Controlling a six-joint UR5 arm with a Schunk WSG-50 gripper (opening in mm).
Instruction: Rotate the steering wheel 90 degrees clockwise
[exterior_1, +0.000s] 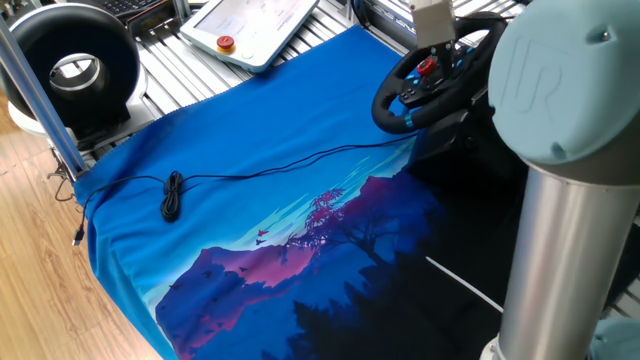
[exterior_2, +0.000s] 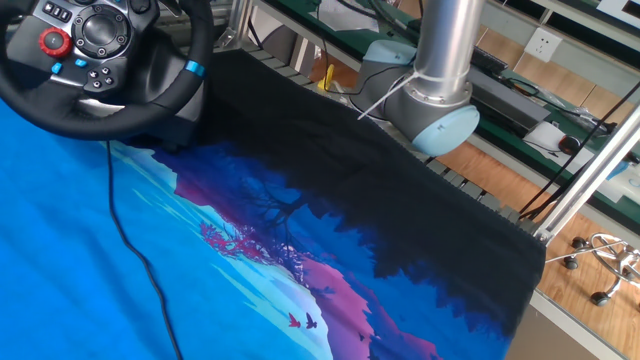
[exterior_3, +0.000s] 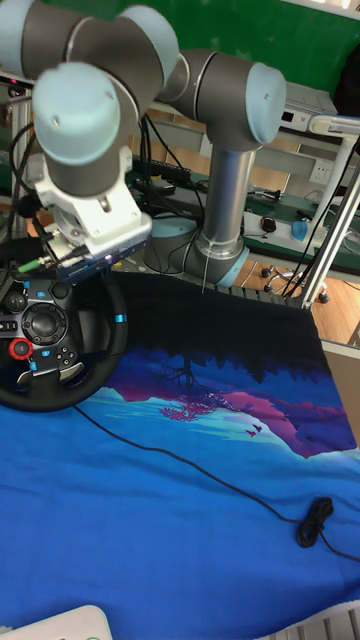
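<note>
I have the wheel (exterior_3: 55, 345) at the far edge of the worktop (exterior_1: 250, 190), its hub tilted toward the open cloth, the big red button at about 8 o'clock on the hub in the tall view. My claw (exterior_1: 433, 20) sits above the rim near its 12 o'clock; in one fixed view only its pale body shows over the top of the wheel, and in the tall view the wrist block hides the fingers, so I cannot tell whether it is open, closed, or gripping the rim. I judge this as the approach-or-regrasp step, the turn not clearly under way. Next I need a firm hold on the rim, then an arc sweeping clockwise around the hub, keeping the wrist clear of the cable (exterior_1: 260, 168) trailing across the cloth.
</note>
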